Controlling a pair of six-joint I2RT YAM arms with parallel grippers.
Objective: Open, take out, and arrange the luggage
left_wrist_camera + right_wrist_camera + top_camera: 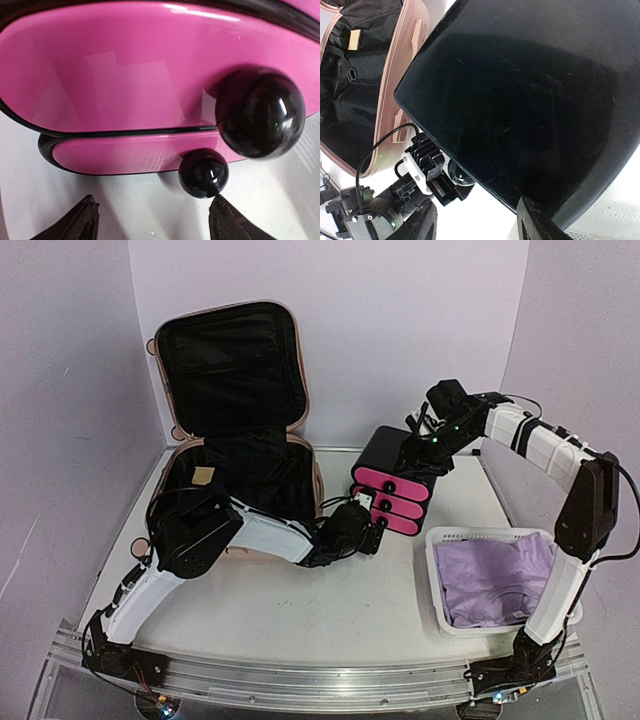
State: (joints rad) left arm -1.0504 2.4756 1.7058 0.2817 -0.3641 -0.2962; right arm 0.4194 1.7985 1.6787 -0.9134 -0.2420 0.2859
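Observation:
The luggage, a pale pink suitcase, stands open at the back left, its lid (230,365) upright and its black-lined base (245,475) flat; it also shows in the right wrist view (395,75). My left gripper (374,525) (155,217) is open and low in front of the black-and-pink drawer box (395,480). Its right fingertip (227,220) sits just under the small black knob (203,173) of the lowest drawer, with nothing between the fingers. My right gripper (420,445) (480,225) is open over the box's black top (530,90), one finger (540,220) against its edge.
A white basket (437,585) holding purple cloth (495,575) stands at the front right, beside the right arm. A larger black knob (260,112) sticks out from the drawer above. The purple backdrop walls close in the back and both sides.

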